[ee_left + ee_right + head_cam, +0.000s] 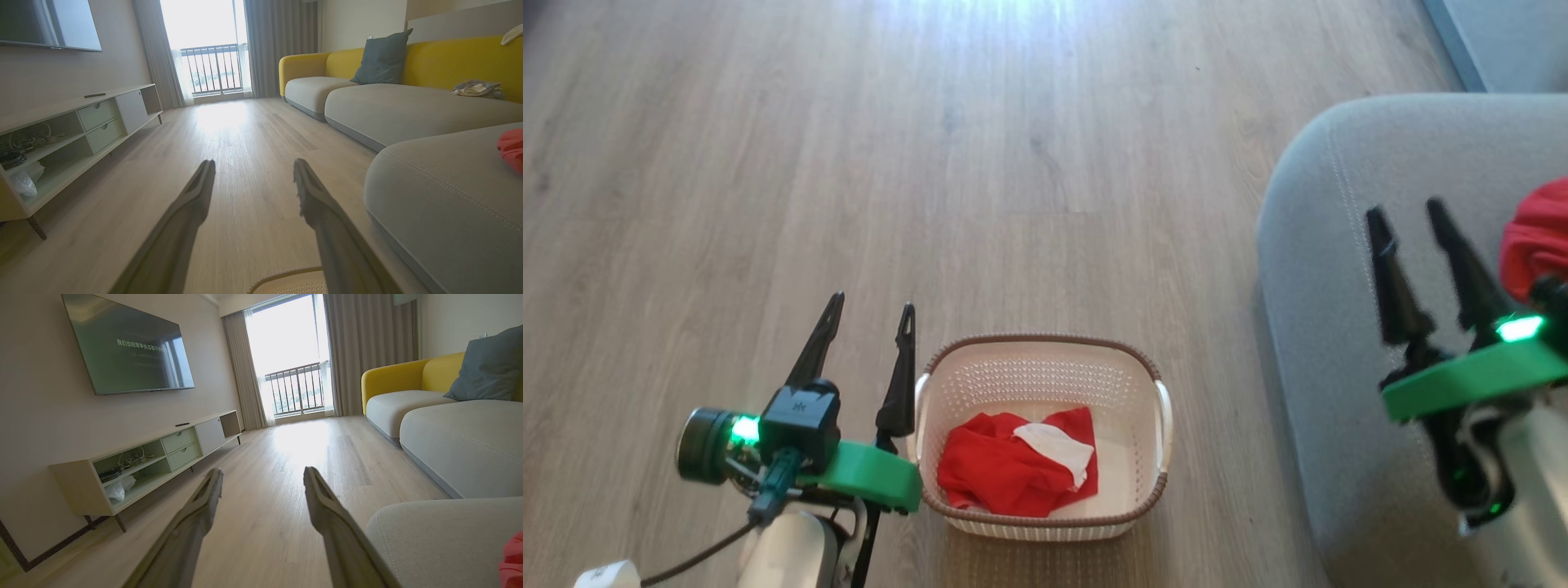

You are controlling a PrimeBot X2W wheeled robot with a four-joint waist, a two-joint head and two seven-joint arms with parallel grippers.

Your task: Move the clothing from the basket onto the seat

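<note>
A cream perforated basket [1152,392] with a brown rim stands on the wood floor. Inside it lies red clothing [1001,465] with a white panel, crumpled at the bottom. My left gripper [870,309] hovers open just left of the basket, fingers empty. The grey seat [1331,245] fills the right side. A second red garment [1539,237] rests on it at the far right edge. My right gripper [1409,214] stands open above the seat, just left of that garment, holding nothing. The left wrist view shows the basket rim [282,274], the seat [449,196] and the red garment [511,149].
A yellow-backed sofa [408,98] with a blue-grey cushion [382,59] runs along the right wall. A low TV cabinet [163,453] and a wall screen [130,347] line the left wall. Open wood floor [890,163] stretches ahead toward a balcony window [292,355].
</note>
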